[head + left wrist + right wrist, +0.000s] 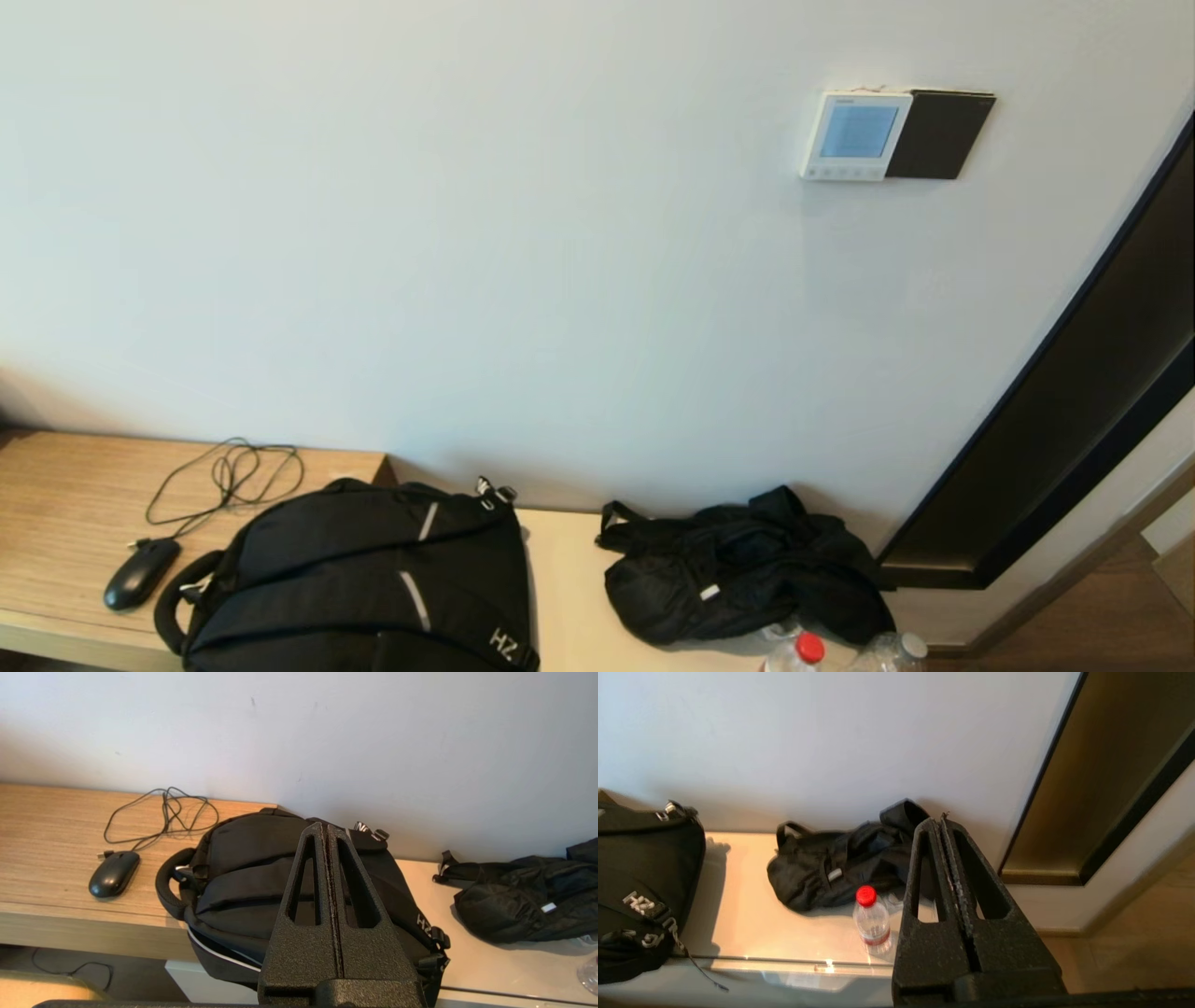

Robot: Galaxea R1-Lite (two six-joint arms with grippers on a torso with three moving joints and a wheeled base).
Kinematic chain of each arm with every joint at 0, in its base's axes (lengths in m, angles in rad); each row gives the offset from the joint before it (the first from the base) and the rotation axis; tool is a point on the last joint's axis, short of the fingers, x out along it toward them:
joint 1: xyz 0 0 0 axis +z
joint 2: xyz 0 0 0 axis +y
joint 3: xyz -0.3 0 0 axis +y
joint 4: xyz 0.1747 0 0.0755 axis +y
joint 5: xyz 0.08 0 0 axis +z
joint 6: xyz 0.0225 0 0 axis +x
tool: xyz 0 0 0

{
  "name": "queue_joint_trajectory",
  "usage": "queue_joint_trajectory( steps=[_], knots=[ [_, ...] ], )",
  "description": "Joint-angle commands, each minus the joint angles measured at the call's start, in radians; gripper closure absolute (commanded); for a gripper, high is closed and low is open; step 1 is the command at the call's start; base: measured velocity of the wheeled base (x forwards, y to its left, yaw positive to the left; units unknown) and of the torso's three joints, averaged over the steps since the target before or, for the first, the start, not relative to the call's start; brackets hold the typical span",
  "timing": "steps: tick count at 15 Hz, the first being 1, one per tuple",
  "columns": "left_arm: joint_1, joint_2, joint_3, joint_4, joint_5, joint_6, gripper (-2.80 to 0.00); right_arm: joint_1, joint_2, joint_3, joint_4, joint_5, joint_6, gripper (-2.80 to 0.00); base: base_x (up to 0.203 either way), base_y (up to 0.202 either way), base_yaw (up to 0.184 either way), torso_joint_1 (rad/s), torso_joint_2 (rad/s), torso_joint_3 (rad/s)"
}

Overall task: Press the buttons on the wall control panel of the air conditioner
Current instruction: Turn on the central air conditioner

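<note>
The white wall control panel (pixel 855 135) hangs high on the wall at the upper right in the head view, with a pale blue screen. The row of tiny pale buttons (pixel 843 172) runs along its bottom edge. A dark square plate (pixel 938 134) adjoins it on the right. Neither gripper shows in the head view. My left gripper (pixel 325 828) is shut and empty, in the air in front of the black backpack (pixel 261 877). My right gripper (pixel 940 821) is shut and empty, in the air in front of the shelf. The panel is out of both wrist views.
A wooden desk (pixel 65 504) holds a black mouse (pixel 140 572) with its coiled cable (pixel 229 476). The backpack (pixel 373 579) and small black bag (pixel 747 565) lie on a pale shelf (pixel 560 597). A red-capped bottle (pixel 872 914) stands near the shelf's front. A dark door frame (pixel 1074 420) runs at the right.
</note>
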Motion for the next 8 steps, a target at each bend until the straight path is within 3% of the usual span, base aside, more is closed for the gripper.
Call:
queue_joint_trajectory(
  steps=[1, 4, 8],
  knots=[
    [0.000, 0.000, 0.000, -0.001, 0.000, -0.001, 0.00, 0.000, 0.141, -0.001, -0.089, -0.003, -0.001, 0.00, 0.000, 0.000, 0.000, 0.000, 0.00, 0.000],
    [0.000, 0.000, 0.000, 0.000, 0.000, -0.001, 0.00, -0.005, 0.365, -0.026, -0.385, -0.010, -0.013, 0.00, 0.000, 0.000, 0.000, 0.000, 0.00, 0.000],
    [0.000, 0.000, 0.000, 0.000, 0.000, -0.001, 0.00, 0.045, 0.687, -0.198, -0.622, -0.090, -0.048, 0.00, 0.000, 0.000, 0.000, 0.000, 0.00, 0.000]
  ],
)
